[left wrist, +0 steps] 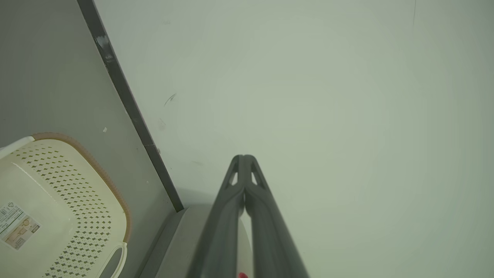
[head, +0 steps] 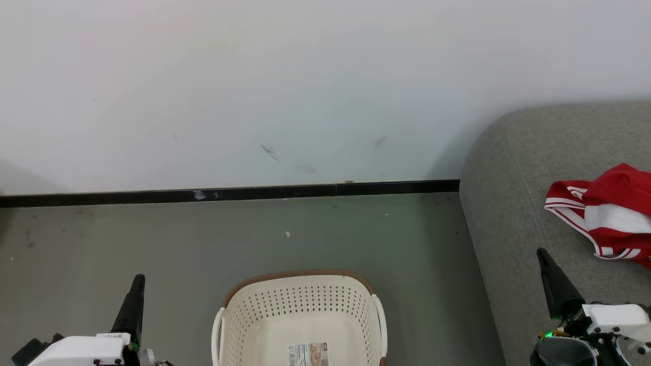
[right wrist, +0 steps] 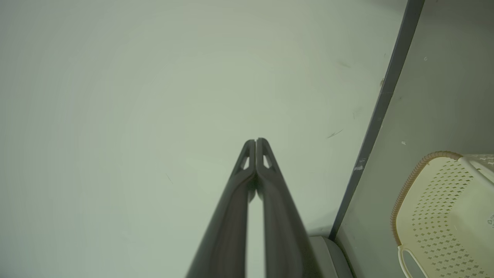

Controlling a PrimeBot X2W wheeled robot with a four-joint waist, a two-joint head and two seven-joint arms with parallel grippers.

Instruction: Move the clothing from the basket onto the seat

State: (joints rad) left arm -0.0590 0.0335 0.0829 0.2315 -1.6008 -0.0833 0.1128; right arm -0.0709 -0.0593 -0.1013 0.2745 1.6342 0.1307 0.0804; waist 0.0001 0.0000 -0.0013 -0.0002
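On the seat [head: 513, 203], at the right of the head view, the clothing [head: 610, 213] lies in a crumpled red heap with white bands and thin stripe trim, well in from the seat's rounded left edge and cut off by the picture's border; the basket [head: 300, 300] stands on the floor [head: 152, 239] near the seat's side but apart from it, its label [head: 308, 354] bare and no garment showing in the visible part of its bottom, so the transfer appears not yet done; the left gripper [left wrist: 244, 157] and the right gripper [right wrist: 255, 141] each have their fingers pressed together on nothing, the left over the floor beside the basket, the right over the seat's near part, just short of the clothing. Judged by its folds, the clothing is light, limp and not fragile; it would drape and trail from any hold, so a raised fold or the banded hem offers the surest pinch. Open floor lies around the basket; the wall [head: 254, 76] and its dark skirting [head: 254, 193] close the far side.
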